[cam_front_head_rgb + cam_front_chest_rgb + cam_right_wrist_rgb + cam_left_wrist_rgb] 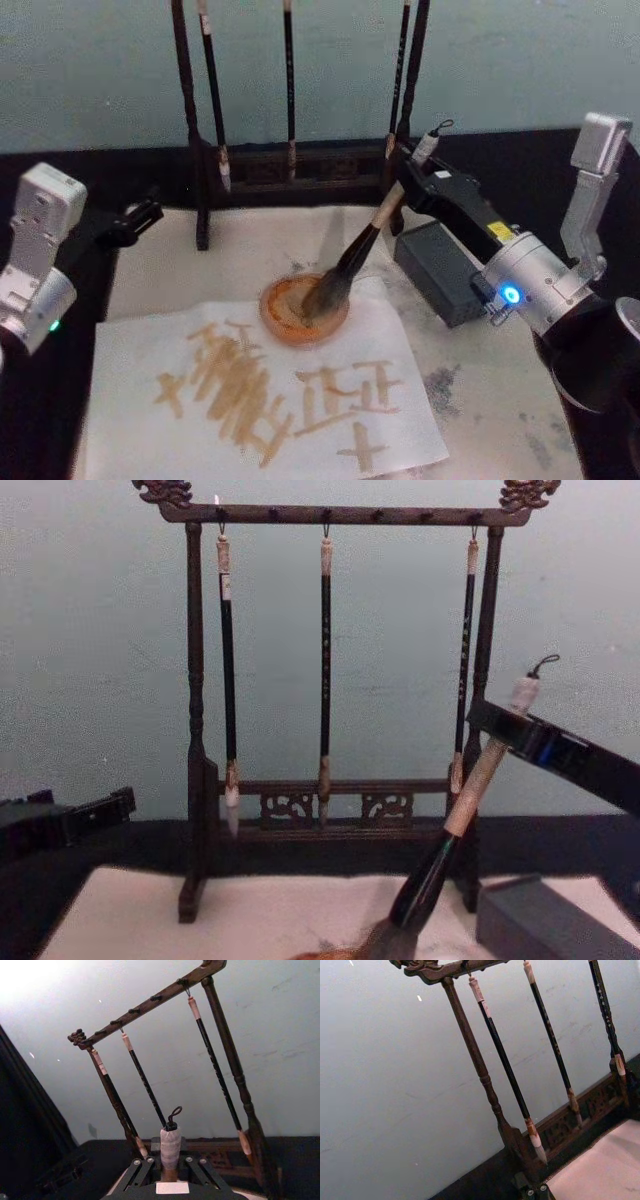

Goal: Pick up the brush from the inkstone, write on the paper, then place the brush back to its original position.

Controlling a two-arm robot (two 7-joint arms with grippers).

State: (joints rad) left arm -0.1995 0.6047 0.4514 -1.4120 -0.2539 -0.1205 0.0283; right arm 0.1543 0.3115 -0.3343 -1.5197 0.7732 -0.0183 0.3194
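Currently: R gripper (412,172) fingers clamped on brush (362,248) near end cap; axis tilted, bristles down-left in orange dish (276,311) on paper (400,400). Inkstone (440,270) just right, nearer R arm. L gripper (140,217) idle, fingers open.

In the head view the top of the wooden rack (300,160) and the upper ends of its three slim brushes (289,80) run off the top edge, and the near left corner of the paper (330,400) is cut off at the bottom edge. In the chest view the bristles of the brush (450,830) drop below the bottom edge, so their contact with the small dish (285,315) cannot be told there, and the inkstone (545,920) is clipped at the lower right corner. The right gripper (408,185) covers part of the brush handle. The strokes on the paper are clear to see.
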